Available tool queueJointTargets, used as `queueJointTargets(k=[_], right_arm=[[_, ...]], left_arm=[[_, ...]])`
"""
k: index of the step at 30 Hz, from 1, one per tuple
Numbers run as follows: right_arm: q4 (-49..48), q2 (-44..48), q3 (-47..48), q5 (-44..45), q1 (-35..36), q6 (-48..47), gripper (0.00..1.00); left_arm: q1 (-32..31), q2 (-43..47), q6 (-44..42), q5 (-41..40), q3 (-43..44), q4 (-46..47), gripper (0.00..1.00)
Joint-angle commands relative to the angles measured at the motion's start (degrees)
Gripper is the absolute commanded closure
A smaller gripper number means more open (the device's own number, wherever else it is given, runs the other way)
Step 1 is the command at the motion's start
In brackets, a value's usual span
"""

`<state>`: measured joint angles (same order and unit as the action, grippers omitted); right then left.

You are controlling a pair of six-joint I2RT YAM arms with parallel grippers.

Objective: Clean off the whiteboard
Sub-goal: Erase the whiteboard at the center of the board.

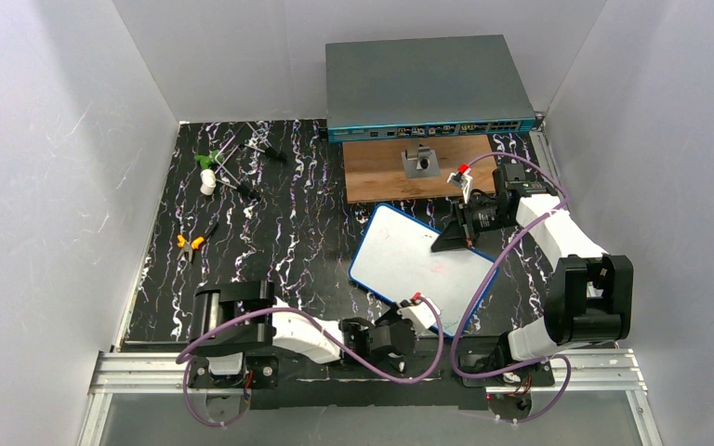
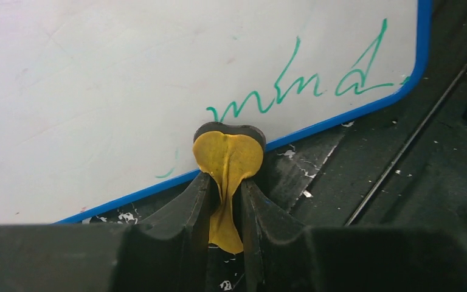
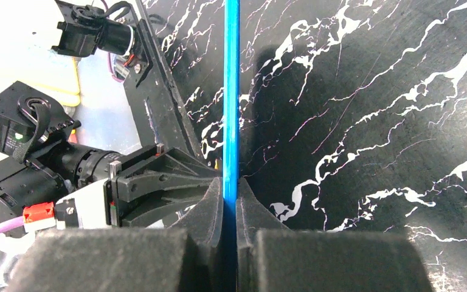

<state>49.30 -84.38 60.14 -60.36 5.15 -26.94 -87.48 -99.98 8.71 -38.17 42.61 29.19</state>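
Closest to the left wrist lens are the two dark fingers of my left gripper (image 2: 226, 182), clenched on a soft yellow wiping pad with a dark backing (image 2: 228, 155). The pad bulges out between the fingers, and its tip rests right at the near edge of the small flat whiteboard with a thin blue rim and rounded corners (image 2: 127, 73). A line of green handwriting (image 2: 298, 91) sits just above the pad, unwiped; the surface further in looks mostly clean.

From above, the whiteboard lies askew on the black marbled mat (image 1: 270, 232), in front of the brown wooden board (image 1: 386, 172) and the large grey box with ports (image 1: 428, 84).

I judge the whiteboard to be light, thin and stiff, with a slick face. It would likely skid on the mat under a wiping stroke unless held. The rim is the sensible place to take it, since that leaves the writing face free.

My right gripper (image 3: 230, 188) is doing just that. Its jaws are closed on the blue rim, which its wrist view shows edge-on, running straight out from between the fingers. That side is raised off the mat.

For pose, the left arm lies low, stretched from its base to the right along the near edge, wrist aimed at the board's near side. The right arm stands with its elbow high and its forearm reaching in to the board's far edge.
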Motion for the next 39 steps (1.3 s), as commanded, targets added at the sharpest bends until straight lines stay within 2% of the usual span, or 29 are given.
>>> queueJointTargets(k=[1, 6, 12, 17, 21, 27, 32, 35, 39], right_arm=[[1.32, 0.62, 0.68, -6.48, -0.14, 2.24, 0.99], [1.41, 0.66, 0.68, -6.54, -0.22, 2.24, 0.99], [1.26, 0.75, 0.6, -6.4, -0.29, 2.2, 0.99], [1.33, 0.71, 0.6, -6.38, -0.31, 2.24, 0.99], [1.32, 0.62, 0.59, -6.32, -0.31, 2.24, 0.99], [1.23, 0.62, 0.59, -6.33, -0.4, 2.24, 0.99], [1.31, 0.71, 0.61, -6.49, -0.49, 2.24, 0.99], [1.41, 0.78, 0.67, -6.65, -0.54, 2.22, 0.99], [1.47, 0.96, 0.66, -6.88, -0.67, 2.24, 0.99]], left_arm=[[-0.19, 0.52, -0.39, 2.32, 0.32, 0.77, 1.0], [3.83, 5.5, 6.45, -2.73, -5.05, -2.41, 1.0], [8.55, 10.29, 15.74, -6.87, -9.02, -10.85, 1.0], [9.88, 11.11, 17.62, -5.46, -9.86, -10.38, 1.0], [9.81, 10.23, 14.92, 0.5, -9.27, -5.59, 1.0], [8.99, 7.92, 10.91, 16.22, -6.95, 3.3, 1.0], [7.46, 1.36, 10.6, 23.09, -0.85, 3.34, 1.0], [7.32, -0.05, 12.68, 20.52, -1.66, 6.23, 1.0], [9.89, 3.67, 18.42, 9.01, -7.56, 6.14, 1.0]])
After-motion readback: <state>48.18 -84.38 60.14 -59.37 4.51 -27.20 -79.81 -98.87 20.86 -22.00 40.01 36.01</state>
